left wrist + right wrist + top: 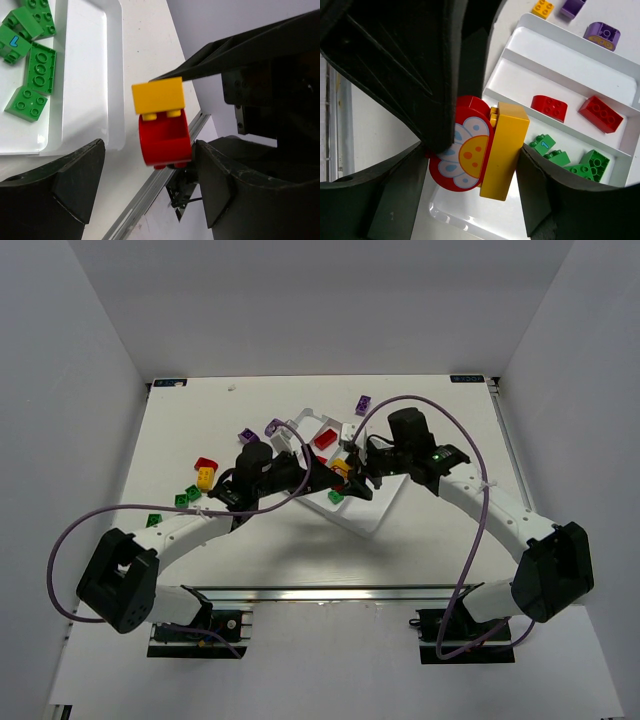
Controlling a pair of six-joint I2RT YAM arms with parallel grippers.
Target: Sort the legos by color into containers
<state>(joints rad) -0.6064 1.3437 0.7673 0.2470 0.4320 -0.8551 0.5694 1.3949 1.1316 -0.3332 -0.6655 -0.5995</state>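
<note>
Item: a red brick, rounded, printed with a white-petalled flower with an orange centre, joined to a yellow brick, in the air high over the white tray.
Right gripper: clamped on the pair.
Left gripper: jaws apart around the red brick, one side touching.
Tray compartments: two red bricks in one; next to it green bricks, one marked with a blue "1".

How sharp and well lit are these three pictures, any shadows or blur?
Top external: evenly lit, soft shadows on the table. Left wrist: stacked yellow and red bricks sharp, near fingers dark and soft. Right wrist: tray crisp, other gripper's finger a dark mass upper left.
</note>
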